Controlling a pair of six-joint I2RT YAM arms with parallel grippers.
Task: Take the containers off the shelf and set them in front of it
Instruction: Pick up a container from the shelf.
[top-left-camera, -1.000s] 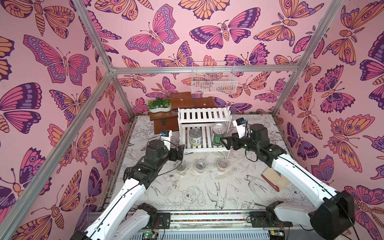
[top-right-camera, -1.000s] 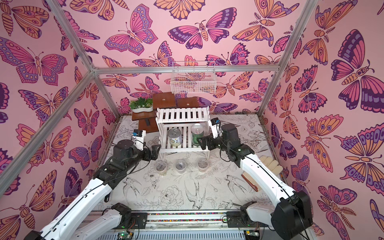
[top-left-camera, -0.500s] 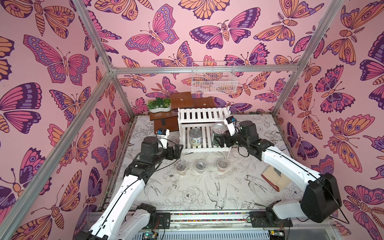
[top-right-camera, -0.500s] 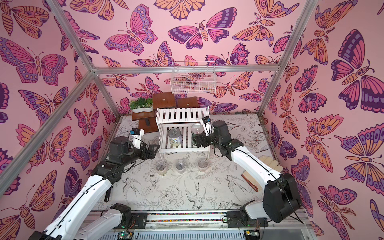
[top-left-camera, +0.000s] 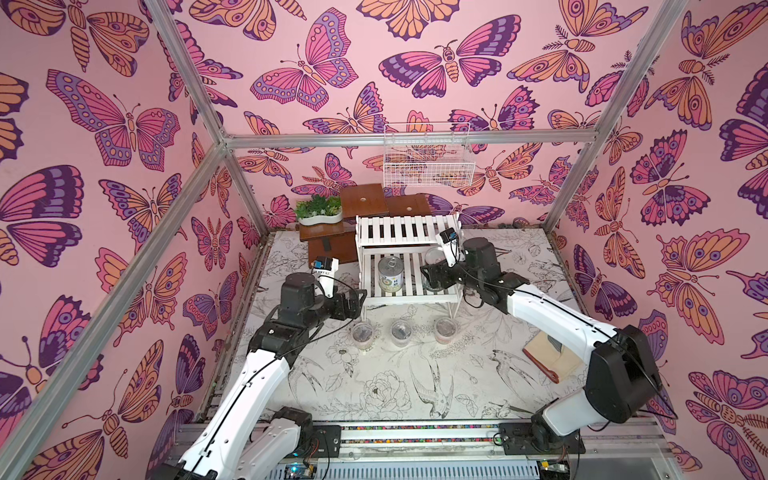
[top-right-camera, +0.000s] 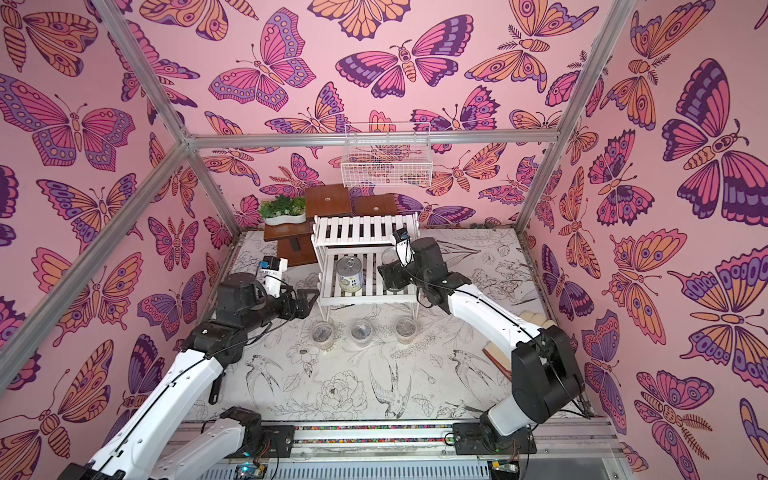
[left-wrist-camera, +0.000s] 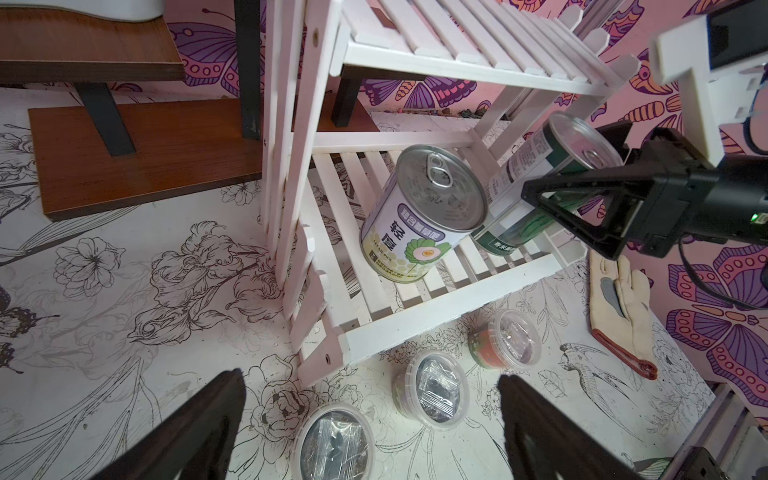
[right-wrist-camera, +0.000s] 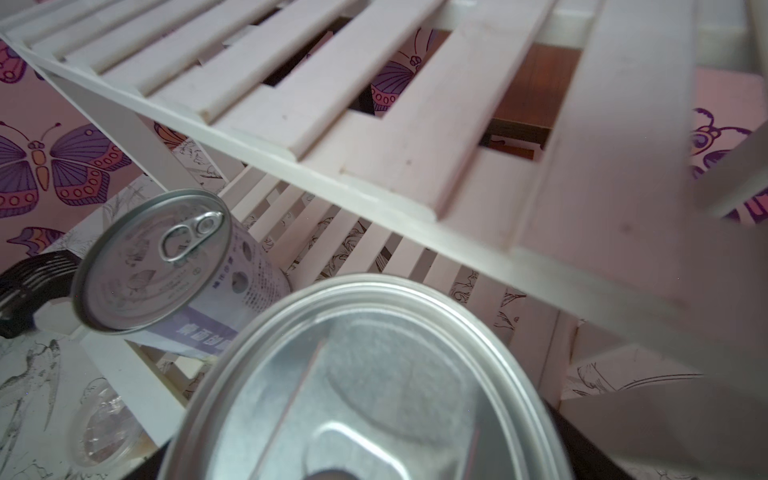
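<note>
The right arm has swung in from beside the white two-tier slatted wooden shelf (top-left-camera: 399, 232). Its right gripper (top-left-camera: 430, 277) now sits at the lower tier, with one finger on each side of the tall green watermelon-printed metal can (left-wrist-camera: 552, 162). The jaws have come in from their widest stance. Whether the pads already press the can I cannot tell, because the right wrist view is filled by the can's lid and the left wrist view shows only one finger alongside it.

The left arm has barely shifted. Its left gripper (top-left-camera: 358, 300) hovers just off the shelf's left front leg with the jaws spread wide and nothing between them.

On the shelf, the upper tier is bare. The lower tier holds the watermelon can and, beside it, the shorter pale-labelled metal can (top-left-camera: 390, 274). Both stand upright.

The three small clear lidded plastic cups (top-left-camera: 401, 331) already stand in a row on the bird-and-flower printed tabletop (top-left-camera: 374, 395), just in front of the shelf.

By my reading the cups are done and two cans remain. The right arm is closing for the first can, and clearing the upper tier's front rail on the way out looks like the tight part.
</note>
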